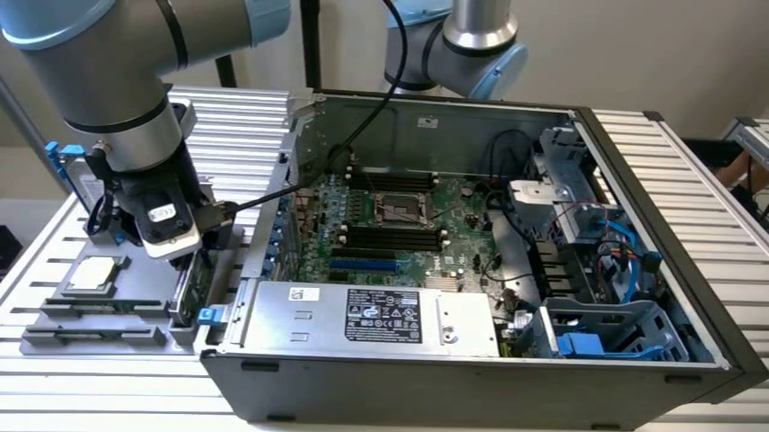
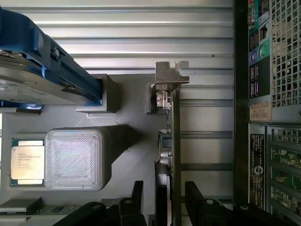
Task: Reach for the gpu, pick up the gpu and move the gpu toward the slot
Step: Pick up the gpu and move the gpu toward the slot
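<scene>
You have the reach nearly done: the tool (image 1: 193,259) hangs over the gpu (image 1: 183,292), which stands on edge in its grey holder (image 1: 96,340) at the lower left of the exterior view, outside the case (image 1: 481,382). The fingers (image 2: 192,197) are spread to either side of the card, gripping nothing. The grasp, lift and carry to the slot (image 1: 363,265) look yet to do.

Arm (image 1: 114,99) is chunky silver-grey tubes with pale blue joint caps. White-and-black camera box (image 1: 162,225) on the wrist, black cable (image 1: 258,202) coming off beside it, matte black gripper (image 2: 164,188) under it.
</scene>
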### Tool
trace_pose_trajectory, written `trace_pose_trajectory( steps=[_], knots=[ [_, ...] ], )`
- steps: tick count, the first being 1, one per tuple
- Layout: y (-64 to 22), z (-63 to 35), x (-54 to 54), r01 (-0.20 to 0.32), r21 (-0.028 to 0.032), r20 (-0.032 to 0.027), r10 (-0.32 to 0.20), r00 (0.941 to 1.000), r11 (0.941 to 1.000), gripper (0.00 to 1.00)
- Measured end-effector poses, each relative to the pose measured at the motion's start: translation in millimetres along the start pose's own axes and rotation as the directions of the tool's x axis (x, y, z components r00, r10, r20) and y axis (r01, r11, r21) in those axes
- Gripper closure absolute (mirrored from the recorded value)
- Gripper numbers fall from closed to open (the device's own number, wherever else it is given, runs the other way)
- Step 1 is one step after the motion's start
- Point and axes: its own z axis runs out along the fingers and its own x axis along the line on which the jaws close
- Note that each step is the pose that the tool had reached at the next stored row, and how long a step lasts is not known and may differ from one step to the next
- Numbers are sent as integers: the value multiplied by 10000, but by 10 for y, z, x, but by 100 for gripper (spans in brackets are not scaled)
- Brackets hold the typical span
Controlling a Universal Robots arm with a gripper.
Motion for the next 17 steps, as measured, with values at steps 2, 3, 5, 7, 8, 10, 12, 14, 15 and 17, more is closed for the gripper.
trace_pose_trajectory(
  steps=[2, 3, 5, 7, 8, 10, 12, 14, 15, 17],
  knots=[
    [0, 0, 0, 0, 0, 0, 0, 10000, 10000, 54],
    [0, 0, 0, 0, 0, 0, 0, 10000, 10000, 54],
    [1, 0, 0, 0, -1, 0, 0, 10000, 10000, 61],
    [1, 0, 0, 0, 0, 0, 0, 10000, 10000, 61],
    [1, -1, 0, 0, 0, 0, 0, 10000, 10000, 61],
    [1, -3, 0, 0, -2, 2, 0, 10000, 10000, 71],
    [1, -5, 0, 0, -1, 1, 0, 10000, 10000, 71],
    [1, -5, 0, 0, 0, 0, 0, 10000, 10000, 71],
    [1, -5, 0, 0, -1, -1, 0, 10000, 10000, 73],
    [1, -5, 0, 0, 0, 0, 0, 10000, 10000, 74]
  ],
)
